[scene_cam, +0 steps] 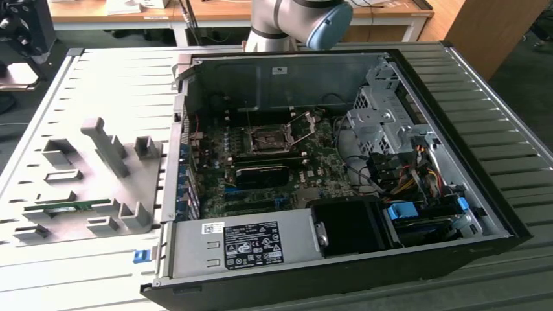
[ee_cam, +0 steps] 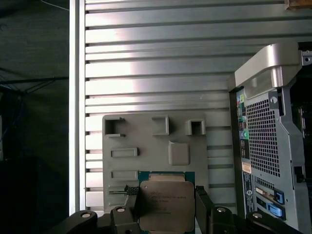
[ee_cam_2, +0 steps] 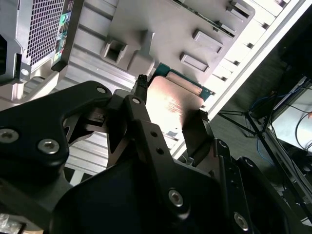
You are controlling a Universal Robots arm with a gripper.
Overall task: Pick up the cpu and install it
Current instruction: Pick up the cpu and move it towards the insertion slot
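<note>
One cpu (ee_cam: 163, 204) sits between the two jaws of one gripper (ee_cam: 165, 194) in the first wrist view. One grey fixture plate (scene_cam: 82, 162) lies on one slatted table (scene_cam: 112, 71) at the exterior view's left, with one green memory stick (scene_cam: 65, 207) on it. One open computer case (scene_cam: 285, 74) holds one motherboard (scene_cam: 259, 188), one black socket (scene_cam: 266, 138) and one labelled power supply (scene_cam: 242, 243). One robot arm (scene_cam: 298, 23) stands at the exterior view's top edge
</note>
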